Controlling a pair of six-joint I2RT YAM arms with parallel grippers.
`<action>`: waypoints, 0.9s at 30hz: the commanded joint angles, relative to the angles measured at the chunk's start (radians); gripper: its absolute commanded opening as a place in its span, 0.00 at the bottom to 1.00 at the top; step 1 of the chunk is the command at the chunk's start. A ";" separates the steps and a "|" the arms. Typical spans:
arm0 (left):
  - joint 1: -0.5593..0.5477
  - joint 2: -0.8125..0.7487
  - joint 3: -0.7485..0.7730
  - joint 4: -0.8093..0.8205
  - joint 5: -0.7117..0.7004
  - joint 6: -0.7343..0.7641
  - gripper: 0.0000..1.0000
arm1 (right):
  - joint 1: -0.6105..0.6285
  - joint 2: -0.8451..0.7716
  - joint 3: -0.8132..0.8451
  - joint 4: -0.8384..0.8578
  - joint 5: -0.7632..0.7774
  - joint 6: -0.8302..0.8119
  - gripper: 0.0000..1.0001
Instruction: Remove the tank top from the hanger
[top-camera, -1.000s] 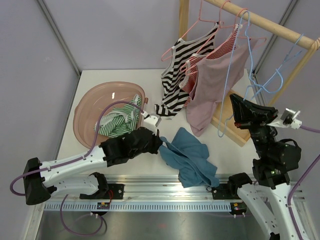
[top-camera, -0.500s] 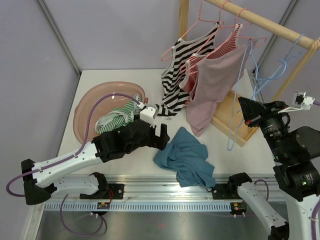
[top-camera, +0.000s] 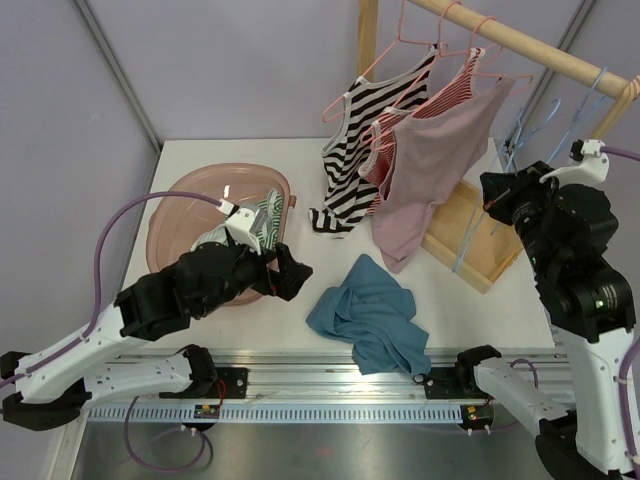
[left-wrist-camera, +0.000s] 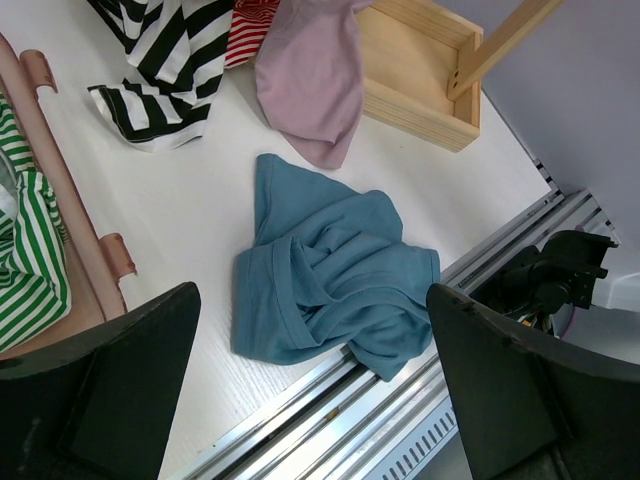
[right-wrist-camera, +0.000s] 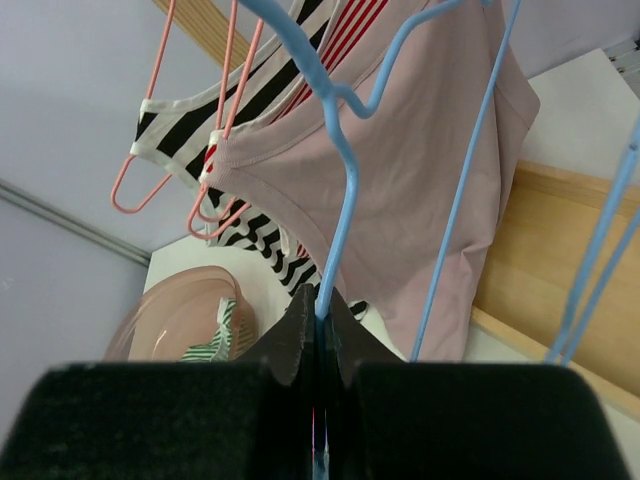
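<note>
The blue tank top (top-camera: 368, 318) lies crumpled on the white table near the front rail, off any hanger; it also shows in the left wrist view (left-wrist-camera: 330, 280). My left gripper (top-camera: 285, 272) hovers to its left, above the table, with its jaws wide open and nothing between them (left-wrist-camera: 312, 290). My right gripper (top-camera: 497, 195) is raised at the right, shut on the wire of an empty light-blue hanger (top-camera: 470, 240). In the right wrist view, that hanger (right-wrist-camera: 345, 200) rises straight out of the shut gripper (right-wrist-camera: 320, 300).
Black-and-white striped (top-camera: 350, 150), red-striped (top-camera: 440, 95) and pink (top-camera: 425, 165) tops hang on pink hangers from the wooden rail (top-camera: 520, 45). Its wooden base (top-camera: 470, 235) sits on the right part of the table. A pink basin (top-camera: 170, 215) at the left holds a green-striped garment (top-camera: 240, 245).
My left gripper opened, let go of the blue tank top and drew back to the left. My right gripper carried the empty blue hanger towards the rail.
</note>
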 joint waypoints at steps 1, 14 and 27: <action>0.000 -0.009 0.019 -0.031 -0.009 0.007 0.99 | 0.004 0.070 0.076 0.066 0.049 0.034 0.00; 0.000 0.020 -0.019 -0.009 0.008 0.036 0.99 | 0.004 0.378 0.434 0.012 0.223 -0.057 0.00; 0.000 0.020 -0.036 -0.023 0.058 0.034 0.99 | -0.052 0.424 0.353 0.058 0.284 -0.037 0.00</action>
